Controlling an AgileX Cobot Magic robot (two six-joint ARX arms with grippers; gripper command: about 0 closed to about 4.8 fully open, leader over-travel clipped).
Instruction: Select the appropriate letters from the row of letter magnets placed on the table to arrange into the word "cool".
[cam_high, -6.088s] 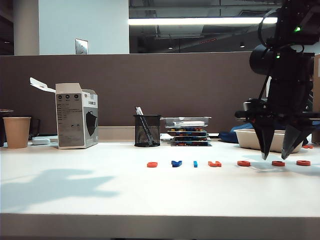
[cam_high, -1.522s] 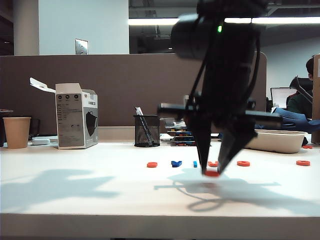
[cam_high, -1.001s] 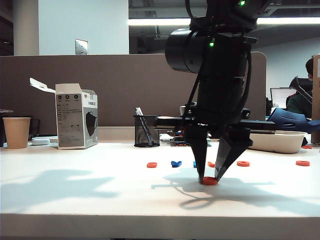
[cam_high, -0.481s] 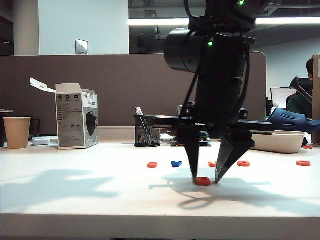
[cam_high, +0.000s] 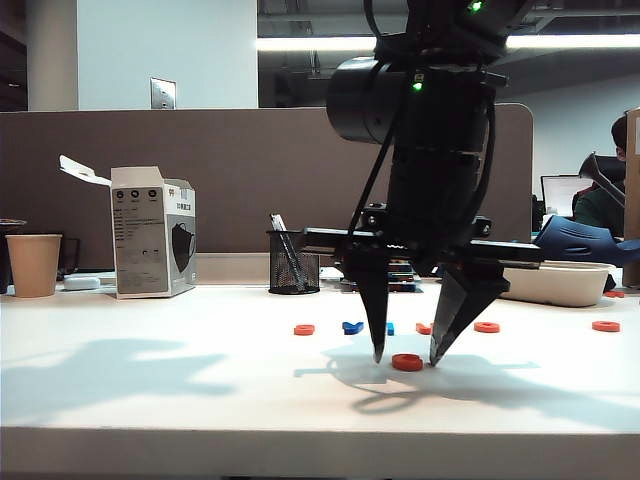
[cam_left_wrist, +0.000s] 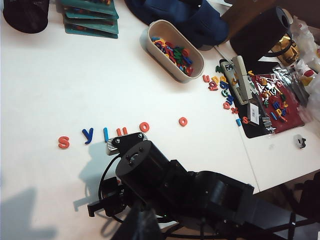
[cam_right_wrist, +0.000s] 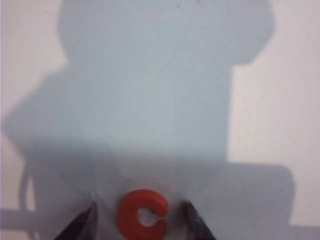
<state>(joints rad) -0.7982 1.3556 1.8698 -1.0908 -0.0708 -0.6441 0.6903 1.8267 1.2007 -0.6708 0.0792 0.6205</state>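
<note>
The right gripper (cam_high: 405, 356) is standing low over the table (cam_high: 180, 380), fingers (cam_high: 377, 320) spreading wide on either side of an orange C (cam_high: 407, 362), which is lying flat between the tips, unheld. The other letters (cam_left_wrist: 105, 134) are lying in a row behind it. The left gripper has its fingers shut.

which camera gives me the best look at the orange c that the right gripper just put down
The right wrist view: the orange C is seen from above, its gap plain, flat on the table between the open right gripper fingers. The exterior view shows it only edge-on. In the left wrist view the arm hides it.
</note>
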